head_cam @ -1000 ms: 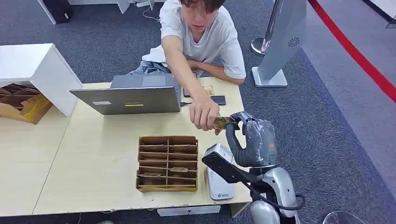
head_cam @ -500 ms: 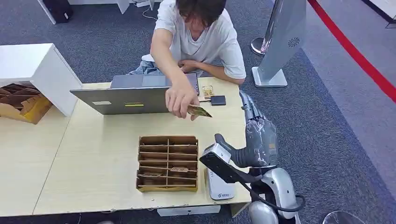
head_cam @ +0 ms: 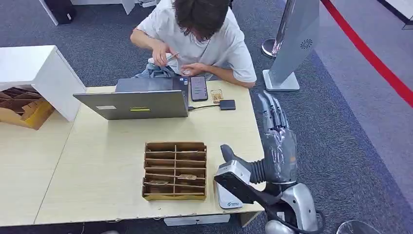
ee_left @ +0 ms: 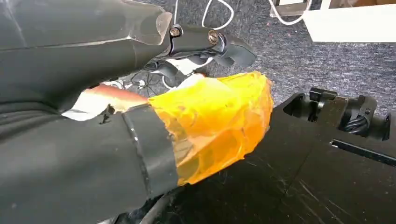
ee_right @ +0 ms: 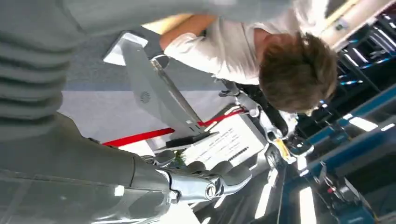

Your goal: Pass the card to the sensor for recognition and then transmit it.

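The card (head_cam: 172, 57) is a small tan piece pinched in the person's (head_cam: 204, 34) hand, up near their chest behind the laptop. My right hand (head_cam: 277, 141) hangs over the table's right edge with its fingers straight, spread and holding nothing; its fingers (ee_right: 210, 185) also show in the right wrist view against the background. The white sensor (head_cam: 228, 196) lies flat at the table's front edge, just left of my right wrist. My left hand (ee_left: 205, 39) shows in the left wrist view beside orange tape, its grip unclear.
A brown cardboard card organizer (head_cam: 174, 170) sits mid-table (head_cam: 107, 146). Behind it stand a grey laptop (head_cam: 134, 103), a phone (head_cam: 198, 87) and a small black box (head_cam: 227, 104). A white cabinet (head_cam: 39, 73) is at the left, a grey sign stand (head_cam: 292, 44) at the right.
The person took the card from my right hand and pulled it back to their chest. My right hand spread its fingers and rose a little.
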Robot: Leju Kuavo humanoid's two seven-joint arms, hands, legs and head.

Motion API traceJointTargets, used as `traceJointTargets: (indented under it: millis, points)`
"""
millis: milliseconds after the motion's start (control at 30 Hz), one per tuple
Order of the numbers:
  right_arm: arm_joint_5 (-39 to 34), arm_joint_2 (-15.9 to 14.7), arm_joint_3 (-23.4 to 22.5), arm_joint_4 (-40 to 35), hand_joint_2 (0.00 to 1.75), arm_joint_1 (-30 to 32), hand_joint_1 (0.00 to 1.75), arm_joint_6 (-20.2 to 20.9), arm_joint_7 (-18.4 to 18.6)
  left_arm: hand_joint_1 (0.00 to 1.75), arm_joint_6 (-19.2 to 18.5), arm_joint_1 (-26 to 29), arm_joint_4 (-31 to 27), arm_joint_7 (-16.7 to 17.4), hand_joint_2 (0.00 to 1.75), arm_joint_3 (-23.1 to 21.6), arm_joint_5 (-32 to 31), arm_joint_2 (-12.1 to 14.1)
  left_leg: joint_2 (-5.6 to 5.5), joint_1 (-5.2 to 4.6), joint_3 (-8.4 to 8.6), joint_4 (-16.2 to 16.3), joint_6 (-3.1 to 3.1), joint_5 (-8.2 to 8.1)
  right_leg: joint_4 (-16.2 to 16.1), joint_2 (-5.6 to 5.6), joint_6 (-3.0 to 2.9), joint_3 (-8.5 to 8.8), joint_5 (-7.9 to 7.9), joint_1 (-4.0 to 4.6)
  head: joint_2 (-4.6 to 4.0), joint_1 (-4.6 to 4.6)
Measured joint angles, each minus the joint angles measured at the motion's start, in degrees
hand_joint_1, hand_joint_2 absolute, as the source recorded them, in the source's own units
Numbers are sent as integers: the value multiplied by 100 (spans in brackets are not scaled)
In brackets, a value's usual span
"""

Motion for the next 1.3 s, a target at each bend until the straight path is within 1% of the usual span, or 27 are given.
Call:
traceJointTargets:
  millis: [267,500,700,733,1100,1300]
  points:
    - [-83,-11,46,-223,0,175,0,-15,-76,0,0,-2,0,7,0,0,15,17,1,0,0,0,0,0,0,0,0,0,0,0,0,0]
    - [-225,-20,116,-328,0,394,0,-13,-243,0,26,-3,0,9,0,0,96,20,1,0,0,0,-1,-1,0,0,0,0,0,0,0,0]
    - [-310,-39,157,-356,0,616,0,101,-389,0,42,-3,0,9,0,0,160,20,1,0,-1,-1,-1,-1,0,0,1,-1,-1,0,0,-2]
    - [-326,-42,164,-356,175,651,0,107,-393,0,44,-3,0,9,0,0,164,20,1,0,-1,-1,-1,-1,0,0,1,-1,-1,0,0,0]
    - [-280,-59,332,-144,175,766,0,328,-568,0,63,-8,0,15,0,0,158,20,1,0,-1,-1,-1,-1,0,0,1,-1,-1,0,0,0]
    - [-168,-68,511,63,175,759,0,417,-579,0,63,-19,0,52,0,0,101,20,1,0,-1,-1,-1,-1,0,0,1,-1,-1,0,0,0]
